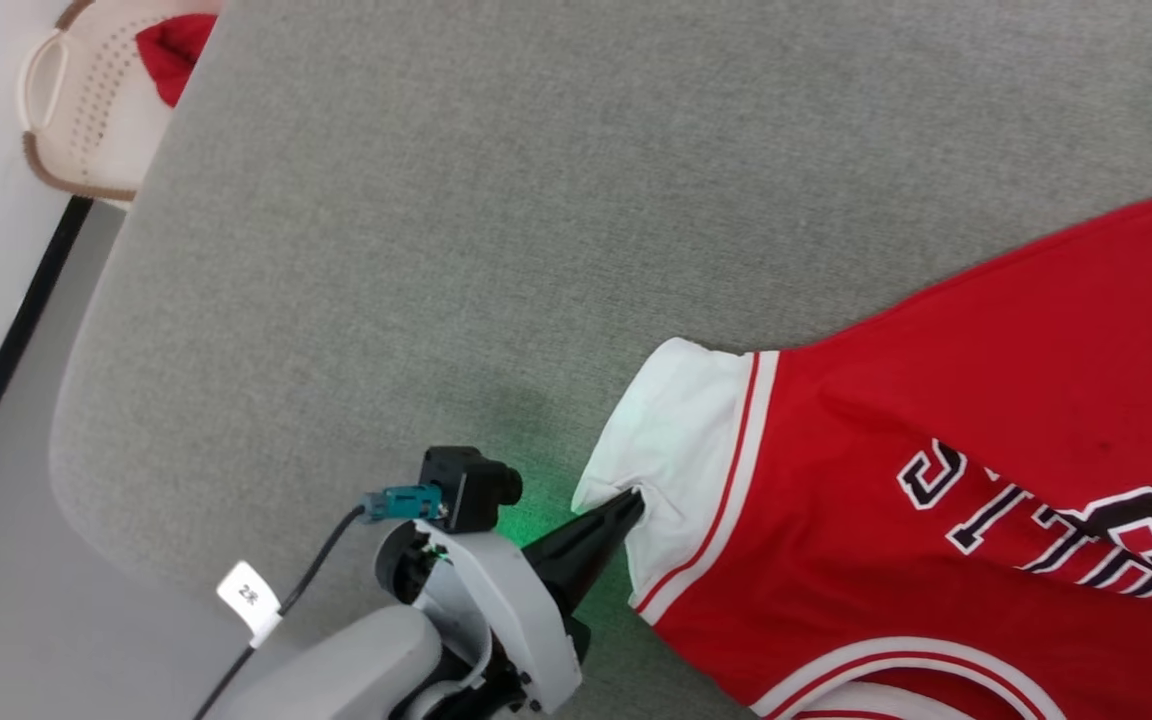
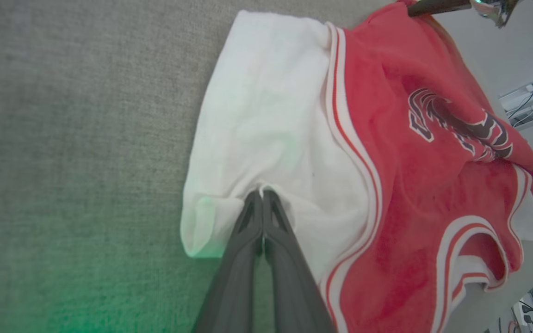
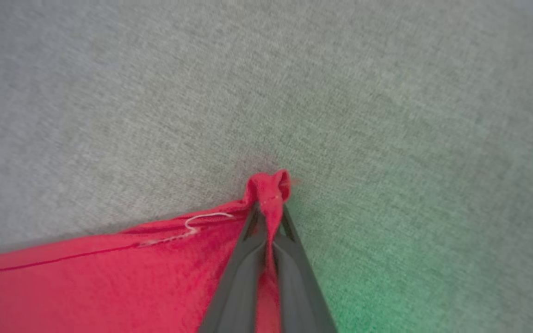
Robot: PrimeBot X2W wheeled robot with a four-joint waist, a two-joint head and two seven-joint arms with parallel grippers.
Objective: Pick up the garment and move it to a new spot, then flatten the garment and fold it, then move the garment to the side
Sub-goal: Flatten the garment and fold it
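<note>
Our left gripper (image 1: 633, 500) was clamped on the garment (image 1: 986, 400) at its white sleeve near the table (image 1: 386, 200) edge, our right gripper (image 3: 269, 210) likewise on a red hem corner, cloth spanning between

Grey felt tabletop (image 1: 436, 200), cream perforated basket (image 1: 86, 110) top-left; red cloth (image 1: 171, 55) inside

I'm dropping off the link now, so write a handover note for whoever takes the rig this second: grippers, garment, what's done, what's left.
Left gripper: shut on the garment at its white sleeve edge.
Right gripper: shut on a red corner of the garment.
Garment: lies spread, lettering up, on the grey table, puckered where the grippers pinch it.
Done: both grips are set.
Left: flatten, fold, move aside.
Leave alone: the basket with a red cloth beyond the table's far left corner.
</note>
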